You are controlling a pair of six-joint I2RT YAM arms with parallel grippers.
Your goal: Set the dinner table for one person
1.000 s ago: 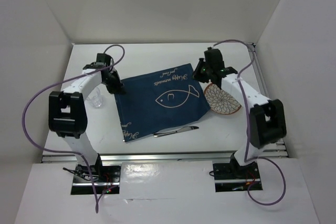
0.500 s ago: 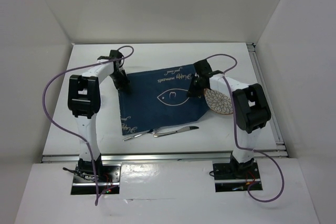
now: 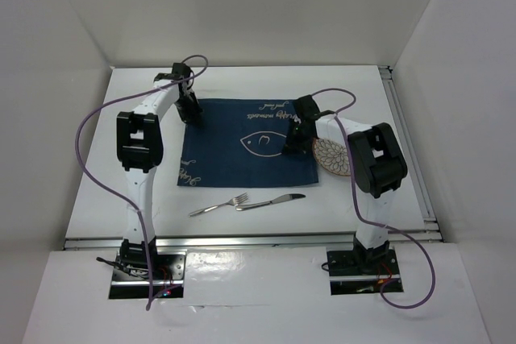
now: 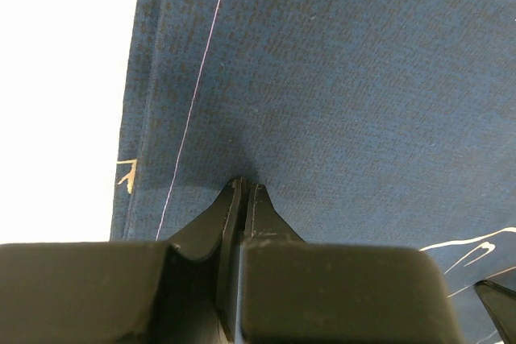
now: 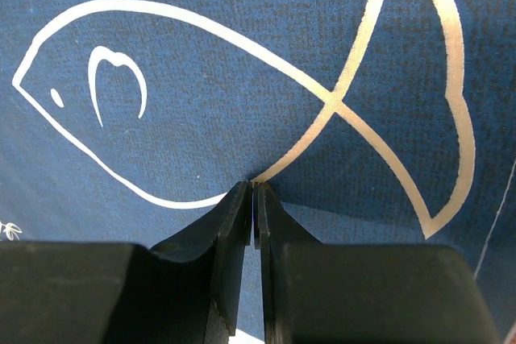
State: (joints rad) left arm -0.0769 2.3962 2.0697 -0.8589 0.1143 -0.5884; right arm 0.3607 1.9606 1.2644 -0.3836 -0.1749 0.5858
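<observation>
Placemat (image 3: pixel 230 163) dragged square, left hand (image 4: pixel 244 186) and right hand (image 5: pixel 253 186) pinching it, dinner table (image 3: pixel 363 94) matte white

We look down from high above the near edge of the desk (image 3: pixel 242 86), taking it all in. Both wrist views sit very near the blue placemat (image 3: pixel 226 159). The left claw (image 4: pixel 243 192) and right claw (image 5: pixel 253 191) rise from the lower edge of their frames. The fish drawing (image 5: pixel 242 94) fills the right wrist view and lies mid-frame from above.

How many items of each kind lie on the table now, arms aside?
Placemat: 1
Plate: 1
Fork: 1
Knife: 1
Total: 4 in view
</observation>
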